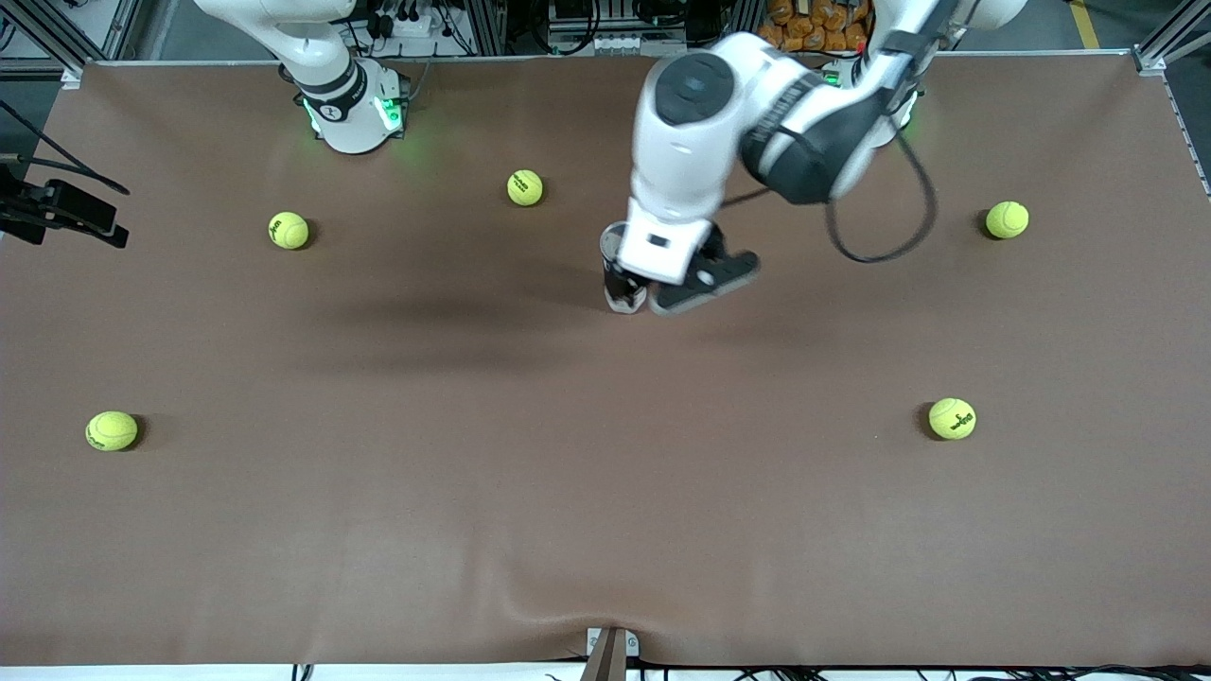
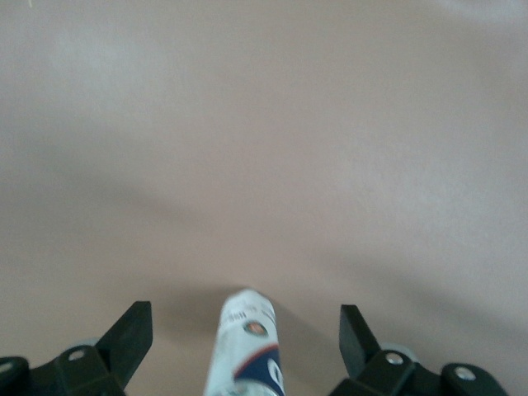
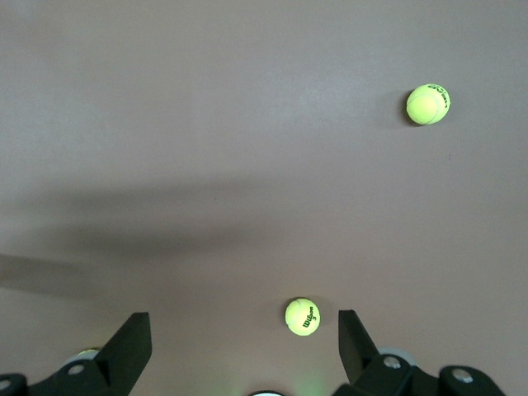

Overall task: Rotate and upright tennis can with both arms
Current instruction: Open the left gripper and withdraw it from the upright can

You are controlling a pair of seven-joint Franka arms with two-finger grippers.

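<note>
Fingers (image 2: 132,338) of the left gripper (image 2: 246,351) are standing spread wide, well above the tennis can (image 2: 246,346). That gripper is hanging over the middle of the brown table (image 1: 605,492), somewhat toward the edge where the bases stand, and the tennis can is standing upright there, partly hidden by the arm. Over at the right arm's end, the right gripper (image 3: 244,355) is waiting up high with its fingers (image 3: 130,342) spread too, looking down on two tennis balls (image 3: 302,316). Five tennis balls are lying scattered on the cloth, well apart. Aluminium framing (image 1: 1168,38) and cables (image 1: 416,24) are running along the base edge.
</note>
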